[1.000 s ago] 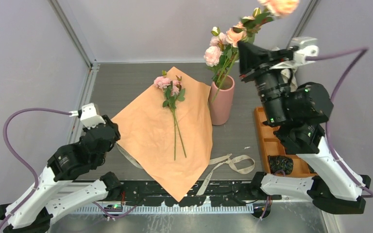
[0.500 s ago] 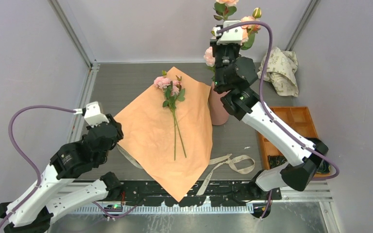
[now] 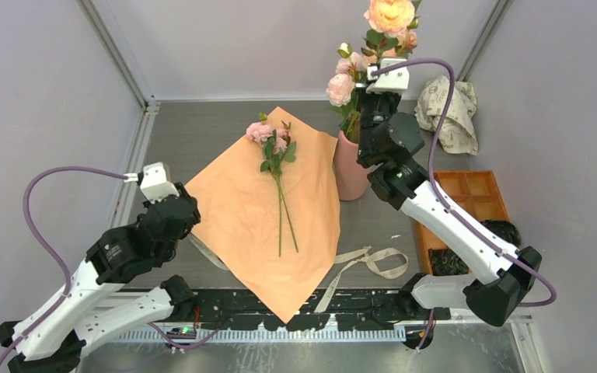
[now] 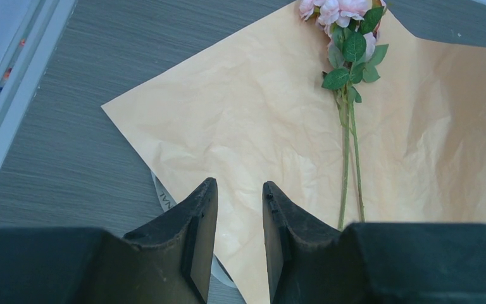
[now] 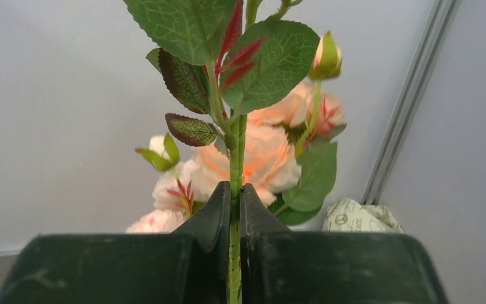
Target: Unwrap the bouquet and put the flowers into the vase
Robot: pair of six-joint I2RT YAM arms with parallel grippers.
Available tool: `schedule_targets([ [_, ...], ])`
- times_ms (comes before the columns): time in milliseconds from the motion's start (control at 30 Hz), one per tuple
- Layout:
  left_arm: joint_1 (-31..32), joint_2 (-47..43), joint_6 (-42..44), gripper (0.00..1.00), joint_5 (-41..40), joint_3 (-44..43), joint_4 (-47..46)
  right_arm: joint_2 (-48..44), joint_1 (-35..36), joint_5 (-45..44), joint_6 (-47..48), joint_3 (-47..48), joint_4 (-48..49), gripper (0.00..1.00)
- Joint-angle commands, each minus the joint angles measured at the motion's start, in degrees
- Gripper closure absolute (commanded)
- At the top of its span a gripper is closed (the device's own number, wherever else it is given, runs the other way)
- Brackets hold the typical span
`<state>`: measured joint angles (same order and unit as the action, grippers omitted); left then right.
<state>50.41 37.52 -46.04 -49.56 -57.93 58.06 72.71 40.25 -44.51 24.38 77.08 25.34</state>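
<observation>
Your right gripper [image 5: 235,193] is clamped on the stem of a peach-bloomed stalk [image 3: 389,14], held upright just above the vase [image 3: 355,177]. The vase stands far and right of centre, with other flowers [image 3: 341,87] already in it. Left of it, two pink stalks [image 3: 277,155] lie on the spread orange paper [image 3: 233,210]. Your left gripper [image 4: 239,189] hovers over the paper's near-left edge, jaws apart, holding nothing.

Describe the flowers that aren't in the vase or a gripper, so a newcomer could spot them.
Find the big orange paper spread mid-table. On its far half lie two thin-stemmed pink flowers, blooms at the far end. Unlike those upright in the vase or the stem pinched in the right gripper, they lie flat, untouched.
</observation>
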Motion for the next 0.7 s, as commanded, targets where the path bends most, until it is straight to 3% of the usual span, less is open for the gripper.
schedule_targets([
  [0, 0.12, 1.48, 0.91, 0.67, 0.51, 0.04, -4.68, -3.05, -0.22, -1.05, -5.85, -6.65, 1.77, 0.99],
  [267, 0.12, 3.04, 1.39, 0.67, 1.35, 0.00, -6.08, -6.54, -0.17, -3.01, -11.63, -14.39, -0.88, 0.99],
  [667, 0.08, 5.75, 1.96, 0.67, 2.99, 1.04, -9.15, -10.08, -0.24, -0.93, -24.10, -19.55, -14.56, 0.99],
])
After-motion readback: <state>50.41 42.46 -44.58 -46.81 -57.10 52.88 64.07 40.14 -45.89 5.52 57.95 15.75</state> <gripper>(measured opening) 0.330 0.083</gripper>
